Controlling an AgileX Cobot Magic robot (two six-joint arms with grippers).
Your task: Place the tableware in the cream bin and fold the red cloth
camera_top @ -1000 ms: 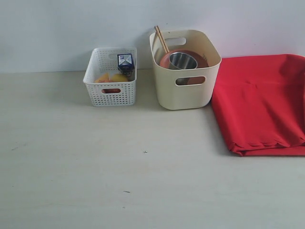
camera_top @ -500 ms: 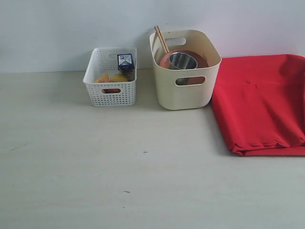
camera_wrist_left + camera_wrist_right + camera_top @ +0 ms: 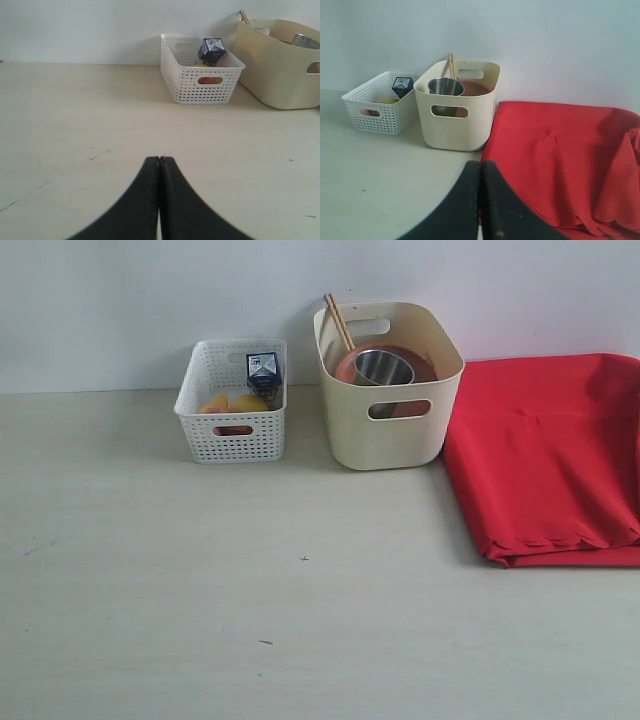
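The cream bin stands at the back of the table and holds a steel cup, a brown plate and two chopsticks leaning on its rim. To its right lies the red cloth, folded over, its scalloped edge toward the front. Neither arm shows in the exterior view. My left gripper is shut and empty above bare table, well short of the bin. My right gripper is shut and empty near the cloth's edge, in front of the bin.
A white perforated basket stands left of the cream bin, with a blue-white milk carton and yellow-orange food inside. A pale wall runs behind the table. Small dark marks dot the tabletop.
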